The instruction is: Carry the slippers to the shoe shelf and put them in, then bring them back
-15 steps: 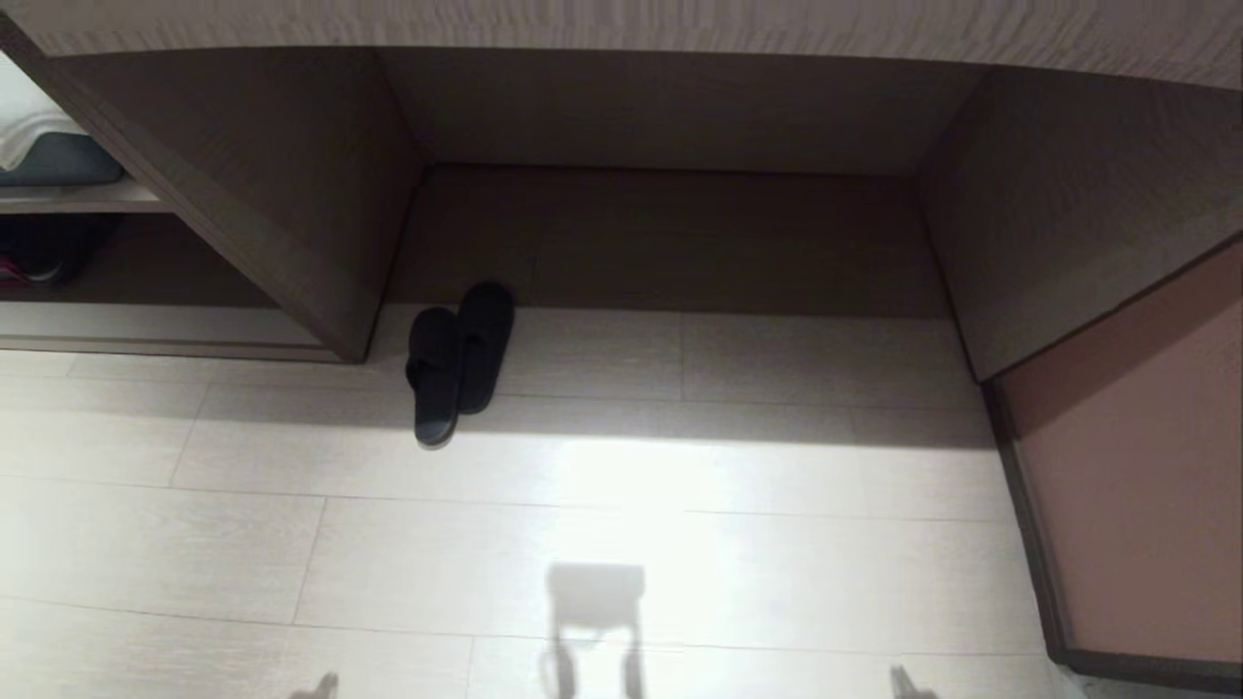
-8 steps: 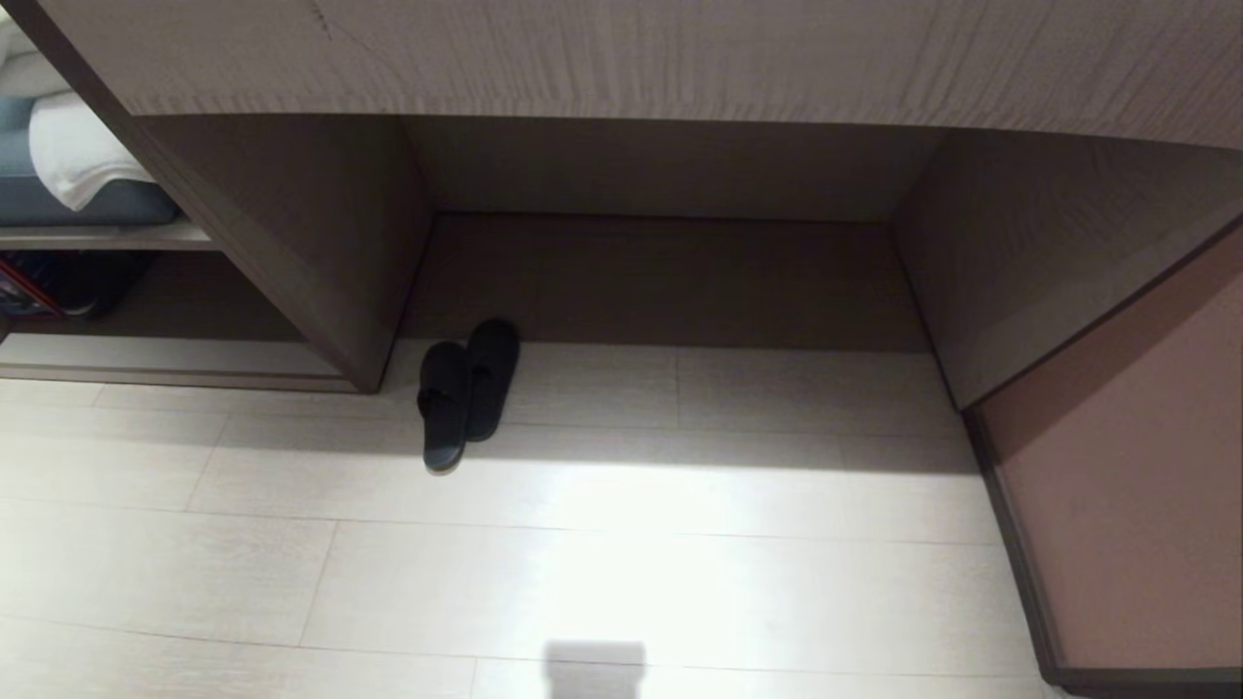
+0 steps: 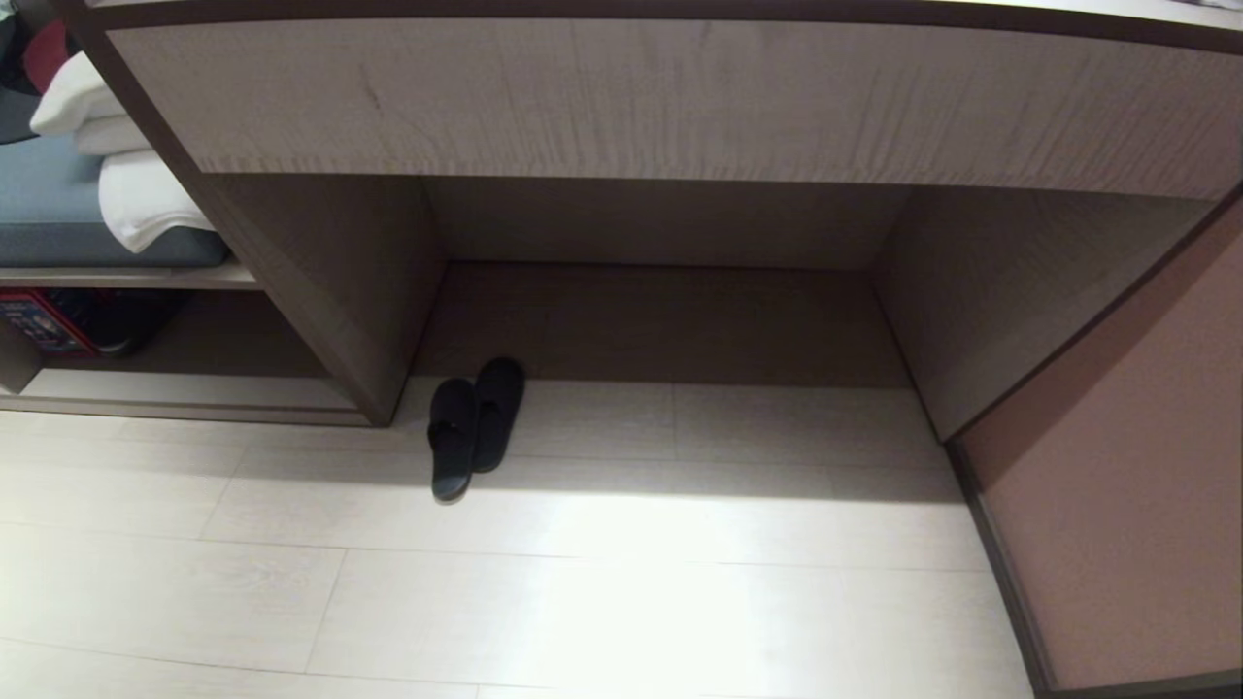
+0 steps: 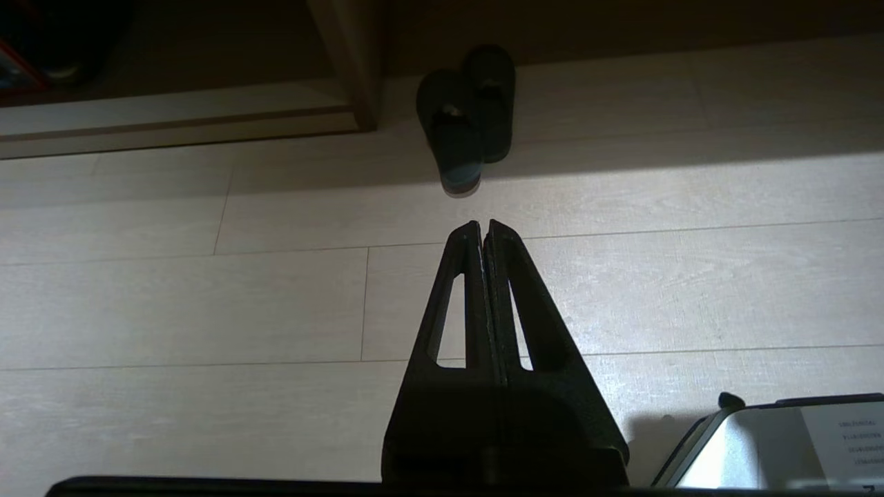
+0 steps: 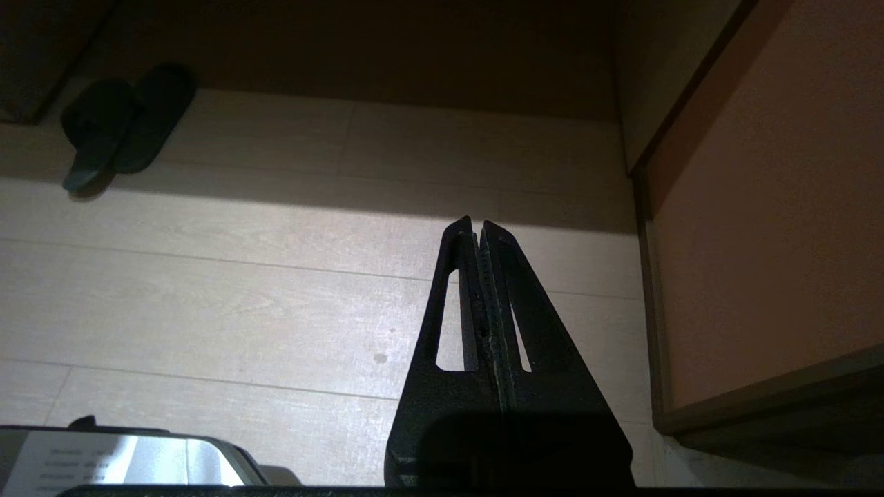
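Note:
A pair of black slippers [image 3: 476,422] lies side by side on the pale floor, just in front of the desk's left side panel. The shoe shelf [image 3: 194,388] is the low cubby with a pale raised base, left of that panel. Neither gripper shows in the head view. In the left wrist view my left gripper [image 4: 483,224] hangs shut and empty above the floor, with the slippers [image 4: 466,117] some way ahead of its tips and the shoe shelf base [image 4: 173,117] beyond to one side. My right gripper [image 5: 476,222] is shut and empty too, far from the slippers [image 5: 124,121].
A wide desk front [image 3: 680,97] overhangs a knee recess [image 3: 660,320] behind the slippers. White towels [image 3: 146,194] lie on a grey cushion above the cubby, and a red-and-black item [image 3: 39,320] sits inside it. A pinkish wall panel [image 3: 1117,485] bounds the right side.
The whole head view has shifted downward as the camera tilted up, so more of the desk front shows. The slippers lie where they were.

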### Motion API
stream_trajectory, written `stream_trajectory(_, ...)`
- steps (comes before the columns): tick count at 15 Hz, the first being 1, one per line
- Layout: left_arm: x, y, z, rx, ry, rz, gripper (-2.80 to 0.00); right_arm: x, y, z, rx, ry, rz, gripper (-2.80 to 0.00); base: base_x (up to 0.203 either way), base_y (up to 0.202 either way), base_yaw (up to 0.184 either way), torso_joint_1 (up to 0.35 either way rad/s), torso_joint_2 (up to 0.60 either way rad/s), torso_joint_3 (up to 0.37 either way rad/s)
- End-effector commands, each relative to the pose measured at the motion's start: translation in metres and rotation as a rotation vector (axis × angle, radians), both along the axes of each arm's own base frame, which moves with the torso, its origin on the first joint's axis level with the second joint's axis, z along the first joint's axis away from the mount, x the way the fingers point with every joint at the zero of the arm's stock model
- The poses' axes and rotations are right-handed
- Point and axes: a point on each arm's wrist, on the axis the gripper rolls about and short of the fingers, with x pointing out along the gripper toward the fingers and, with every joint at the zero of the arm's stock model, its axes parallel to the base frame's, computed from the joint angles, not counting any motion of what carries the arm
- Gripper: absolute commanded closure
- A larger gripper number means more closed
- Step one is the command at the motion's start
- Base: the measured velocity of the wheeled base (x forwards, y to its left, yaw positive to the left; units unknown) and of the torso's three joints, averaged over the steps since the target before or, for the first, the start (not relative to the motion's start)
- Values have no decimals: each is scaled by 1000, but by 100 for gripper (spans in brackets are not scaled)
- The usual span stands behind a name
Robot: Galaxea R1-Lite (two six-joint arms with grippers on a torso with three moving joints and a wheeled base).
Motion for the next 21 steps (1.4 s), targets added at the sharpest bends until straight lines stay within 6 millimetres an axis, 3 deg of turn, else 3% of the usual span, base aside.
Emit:
stream_trajectory(1,0,0,0,2,2,0,0,0,0,0,-1,-1,1,0,0,0,0,6,11,198)
stream_trajectory(21,0,0,0,0,1,0,0,0,0,0,-1,-1,1,0,0,0,0,2,3,202)
